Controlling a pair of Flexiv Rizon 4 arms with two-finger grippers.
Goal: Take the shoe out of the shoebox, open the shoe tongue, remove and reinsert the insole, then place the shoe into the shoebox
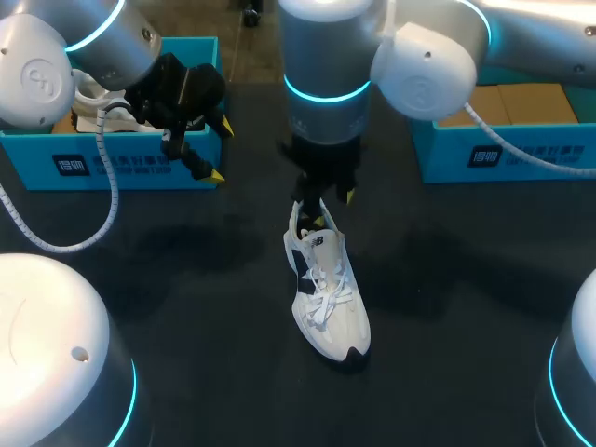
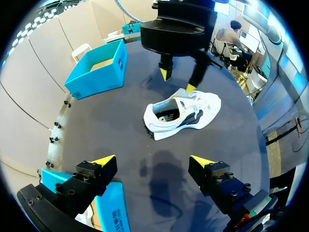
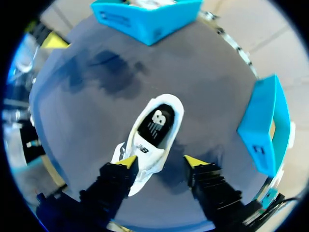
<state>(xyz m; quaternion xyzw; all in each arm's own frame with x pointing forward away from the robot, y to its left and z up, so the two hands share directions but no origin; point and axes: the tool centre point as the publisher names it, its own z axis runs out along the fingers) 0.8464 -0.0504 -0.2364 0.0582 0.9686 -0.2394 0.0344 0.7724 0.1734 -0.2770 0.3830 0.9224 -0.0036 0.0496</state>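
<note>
Dark matte bench fills the scene, bare over most of its surface. Two blue shoeboxes sit along its far edge. The left shoebox is at the far left corner and the right shoebox at the far right corner, its inside showing brown. They stand well apart, with open surface between them.

The white sneaker stands on its sole near the middle of the bench, outside both boxes. Its toe points to the near edge and its heel to the far edge. Its laces are loose, and a dark insole shows in the opening.

The right hand hangs over the heel end with its fingers spread and nothing held. One yellow tip is right at the collar, though I cannot tell whether it touches. The left hand hovers in front of the left shoebox, wide open and empty, well apart from the sneaker.

Bare bench lies on both sides of the sneaker and towards the near edge.
</note>
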